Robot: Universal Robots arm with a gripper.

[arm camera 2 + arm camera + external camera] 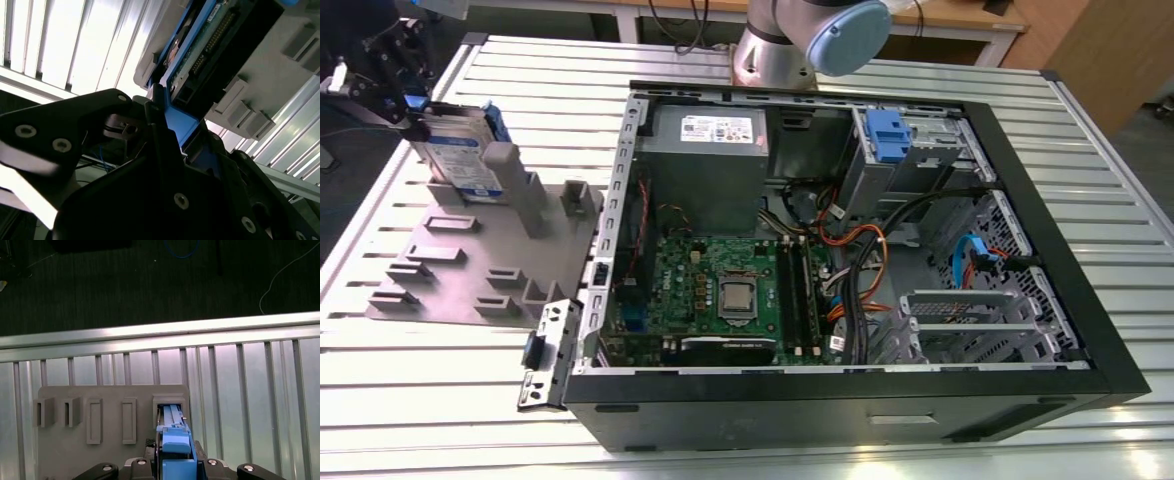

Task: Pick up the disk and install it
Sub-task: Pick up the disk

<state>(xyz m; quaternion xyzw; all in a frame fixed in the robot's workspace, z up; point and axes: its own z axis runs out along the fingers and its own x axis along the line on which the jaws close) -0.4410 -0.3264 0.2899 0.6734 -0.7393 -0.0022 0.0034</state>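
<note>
Pincer (414,105) clamped on disk (460,155), upright in grey holder (467,265)

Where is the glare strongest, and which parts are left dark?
Second wrist view: the table is washed out white, the gripper nearly black. First wrist view: its edge rail shines against the dark floor. Exterior view: even light, no strong glare.

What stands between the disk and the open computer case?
In the exterior view, grey upright posts of the fixture plate that holds the disk stand before the computer case, with a strip of bare ribbed table beside them.
</note>
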